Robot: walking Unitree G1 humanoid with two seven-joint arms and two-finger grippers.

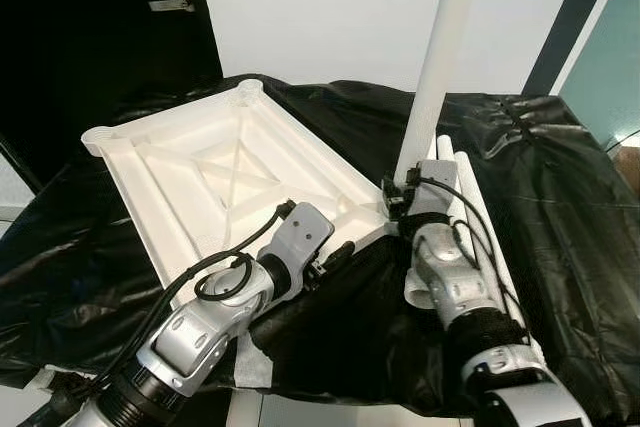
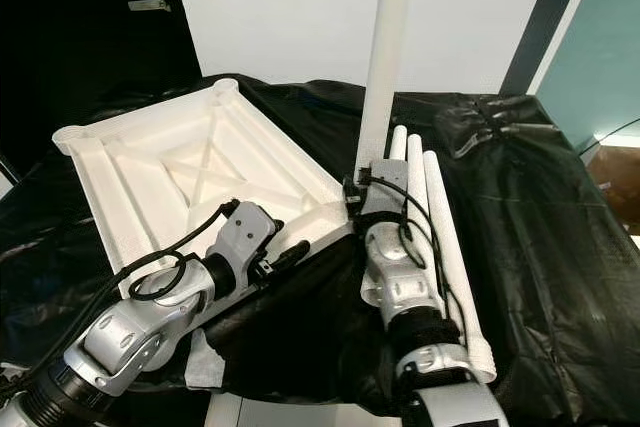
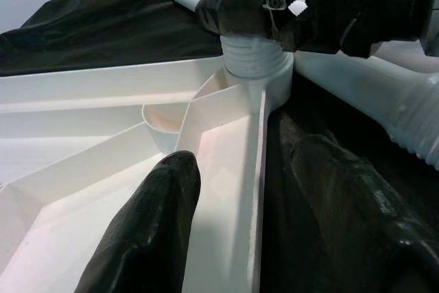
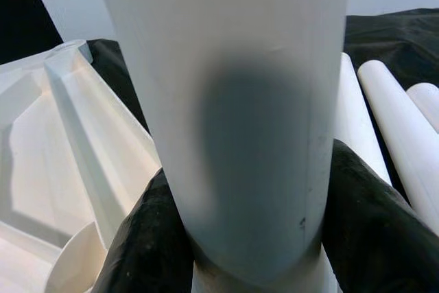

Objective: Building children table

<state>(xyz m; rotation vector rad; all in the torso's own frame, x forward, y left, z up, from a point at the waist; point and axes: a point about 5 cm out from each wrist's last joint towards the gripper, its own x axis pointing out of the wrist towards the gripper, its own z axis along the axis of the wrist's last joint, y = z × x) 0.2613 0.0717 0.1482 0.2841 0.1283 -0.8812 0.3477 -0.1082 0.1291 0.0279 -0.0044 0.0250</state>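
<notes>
At the tabletop's [image 1: 200, 162] near corner, the right gripper [image 1: 408, 195] is clamping the upright leg [image 1: 437, 57]; the left gripper [image 3: 240, 231], open astride the rim, should steady it while the leg is kept vertical.

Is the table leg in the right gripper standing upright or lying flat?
Upright. The leg rises vertically from the corner socket of the upturned tabletop, with the right gripper shut around its base.
</notes>
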